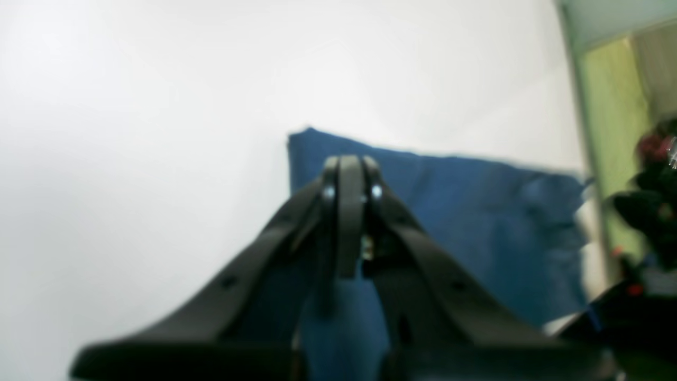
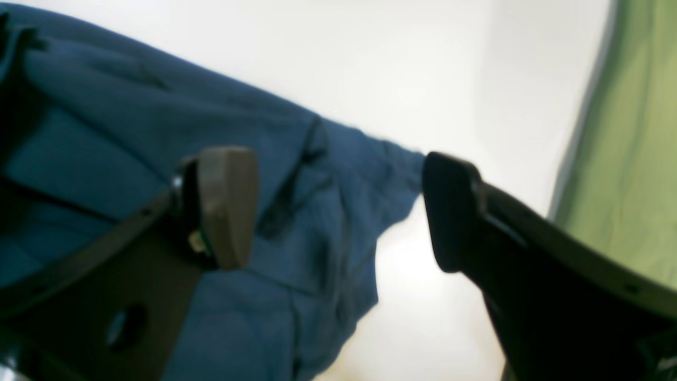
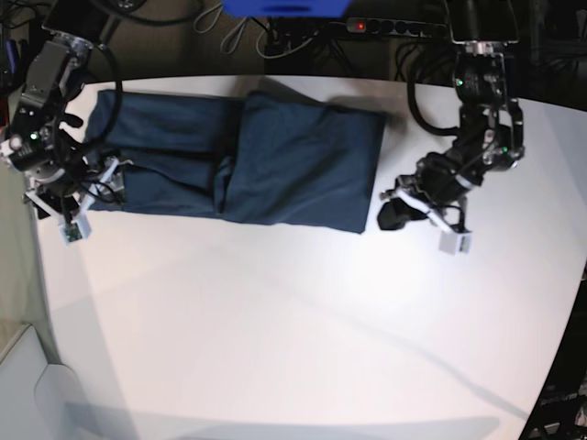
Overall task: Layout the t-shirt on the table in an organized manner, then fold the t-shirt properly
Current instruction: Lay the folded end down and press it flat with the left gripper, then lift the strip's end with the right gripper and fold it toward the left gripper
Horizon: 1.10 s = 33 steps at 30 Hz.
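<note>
We are seeing the t-shirt [image 3: 248,160] lying folded on the white tabletop [image 3: 293,339], cables [image 3: 229,32] trailing behind. Our left tool [image 3: 393,215] is sitting closed and empty beside it. Our right tool [image 2: 338,211] is gaping wide over the shirt's edge, holding nothing.

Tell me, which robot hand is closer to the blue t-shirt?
Right. The right gripper hangs open over the t-shirt at its end; the left gripper, shut, sits just past the other end.

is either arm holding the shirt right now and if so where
Nothing is held. The right gripper has its jaws wide apart over the t-shirt edge; the left gripper is shut and empty beside it.
</note>
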### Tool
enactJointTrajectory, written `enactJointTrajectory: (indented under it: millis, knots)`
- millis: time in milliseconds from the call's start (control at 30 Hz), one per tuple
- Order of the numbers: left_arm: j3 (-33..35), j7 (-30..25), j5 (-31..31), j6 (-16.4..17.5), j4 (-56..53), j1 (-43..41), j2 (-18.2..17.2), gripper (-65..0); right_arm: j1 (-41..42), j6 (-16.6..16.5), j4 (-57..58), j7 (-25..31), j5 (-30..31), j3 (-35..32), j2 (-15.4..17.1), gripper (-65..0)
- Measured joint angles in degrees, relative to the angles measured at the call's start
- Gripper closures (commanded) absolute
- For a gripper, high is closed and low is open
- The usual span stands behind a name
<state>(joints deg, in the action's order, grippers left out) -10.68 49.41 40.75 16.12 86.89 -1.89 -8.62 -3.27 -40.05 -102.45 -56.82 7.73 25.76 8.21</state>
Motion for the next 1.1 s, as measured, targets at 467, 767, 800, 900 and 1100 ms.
enactJointTrajectory:
  millis: [467, 767, 800, 900, 1100]
  knots:
    - [6.03, -4.28, -15.3, 0.98, -12.98, 5.51, 5.01, -0.1, -0.57, 0.0, 0.24, -2.56, 0.0, 4.72, -2.99, -49.3]
    - [2.99, -6.23, -13.84, 2.45, -11.93, 1.77, 4.81, -0.1, -0.48, 0.0, 10.19, -2.56, -0.55, 10.23, -3.17, -49.3]
    - [2.54, -6.25, -13.46, 2.6, -11.87, 1.44, 4.83, -0.1, -0.57, 0.0, 10.82, -2.49, -0.42, 10.25, -3.17, -49.3]
    - [1.66, -6.16, -13.57, 2.73, -10.34, -0.04, 4.81, -0.1, -0.35, 0.0, 11.72, -1.84, 0.04, 10.21, -3.1, -49.3]
    - [1.51, -4.46, -15.26, 2.25, -6.32, -2.43, 4.63, -0.1, 2.19, 0.02, 14.53, -1.18, 0.09, 10.08, -2.8, -49.3]
